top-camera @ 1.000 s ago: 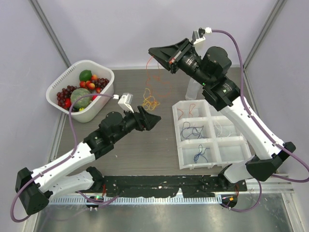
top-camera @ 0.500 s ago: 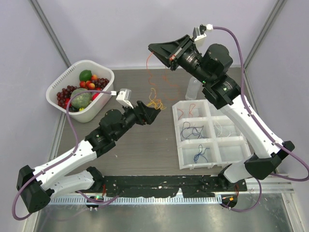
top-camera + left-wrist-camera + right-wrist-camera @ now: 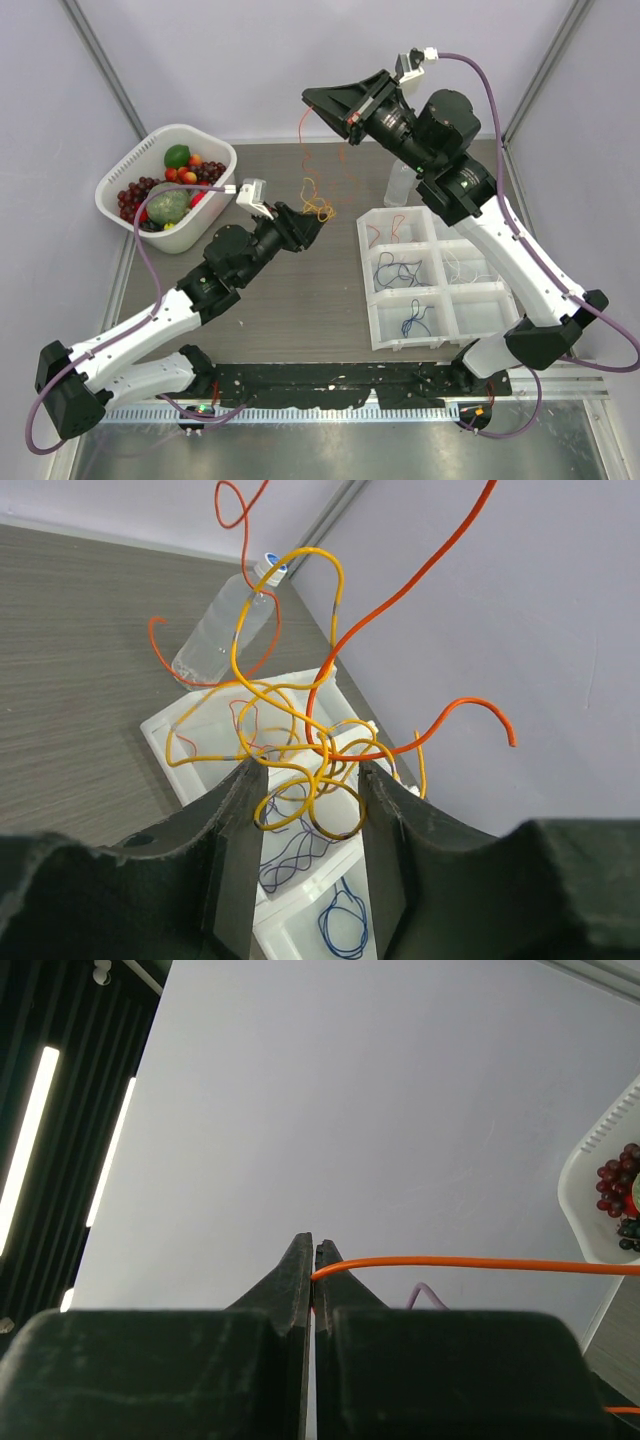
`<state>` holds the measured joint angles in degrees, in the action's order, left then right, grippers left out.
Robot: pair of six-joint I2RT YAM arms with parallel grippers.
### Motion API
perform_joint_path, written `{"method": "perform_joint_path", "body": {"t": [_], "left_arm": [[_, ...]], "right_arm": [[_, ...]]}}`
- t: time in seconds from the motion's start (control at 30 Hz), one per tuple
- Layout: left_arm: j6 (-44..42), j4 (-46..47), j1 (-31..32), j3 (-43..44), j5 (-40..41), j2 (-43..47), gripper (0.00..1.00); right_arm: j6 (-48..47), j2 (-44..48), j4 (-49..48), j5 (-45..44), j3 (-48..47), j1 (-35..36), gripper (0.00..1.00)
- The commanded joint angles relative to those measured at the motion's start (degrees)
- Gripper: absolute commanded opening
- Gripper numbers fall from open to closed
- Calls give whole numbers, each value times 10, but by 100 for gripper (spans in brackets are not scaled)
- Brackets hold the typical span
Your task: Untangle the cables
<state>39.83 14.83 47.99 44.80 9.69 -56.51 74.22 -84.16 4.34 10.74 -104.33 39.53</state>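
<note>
Right gripper pinching an orange wire in the upper middle of the overhead view, above a knot at the left gripper.

Its fingers are pressed together on the wire's end. The left gripper, centre frame, is spread, with a tangle of yellow wire sitting between its fingers; whether they touch it is hard to tell. The orange wire hangs down into this tangle. The task looks partly done: sorted wires, red, blue and white, lie in separate compartments of the white tray at right, while orange and yellow are not yet parted.
</note>
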Motion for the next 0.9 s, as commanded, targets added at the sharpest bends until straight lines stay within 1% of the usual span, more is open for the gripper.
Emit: {"method": "perform_joint_path", "body": {"t": [0.0,0.03,0.07,0.13,0.17,0.23,0.37,0.43,0.5,0.57,0.67,0.77,0.87], "left_arm": [[-5,38,2,24,20,2,42],[-5,38,3,25,19,1,39],[-5,36,2,28,17,-1,31],[-7,13,2,40,8,-4,13],[-8,0,2,47,3,-8,7],[-8,-16,2,48,1,-5,0],[1,-42,2,18,20,26,0],[10,-76,2,1,42,48,0],[22,-112,3,-20,37,65,0],[48,-174,3,-40,31,81,0],[96,-222,2,-91,27,118,0],[146,-276,2,-151,59,184,0],[184,-326,2,-182,90,240,0]], "right_arm": [[7,1,-30,-12,-32,10,1],[7,1,-30,-12,-32,11,1],[7,2,-30,-13,-32,13,1],[4,1,-30,-18,-34,17,1],[2,1,-29,-19,-34,17,1],[-1,0,-27,-22,-38,18,1],[-8,-6,-24,-29,-56,18,1],[-16,-9,-20,-36,-75,18,1],[-28,-15,-17,-50,-98,18,1],[-47,-29,-7,-61,-127,18,1],[-69,-47,4,-70,-179,18,1],[-82,-71,10,-78,-234,18,1],[-96,-95,25,-85,-293,17,1]]}}
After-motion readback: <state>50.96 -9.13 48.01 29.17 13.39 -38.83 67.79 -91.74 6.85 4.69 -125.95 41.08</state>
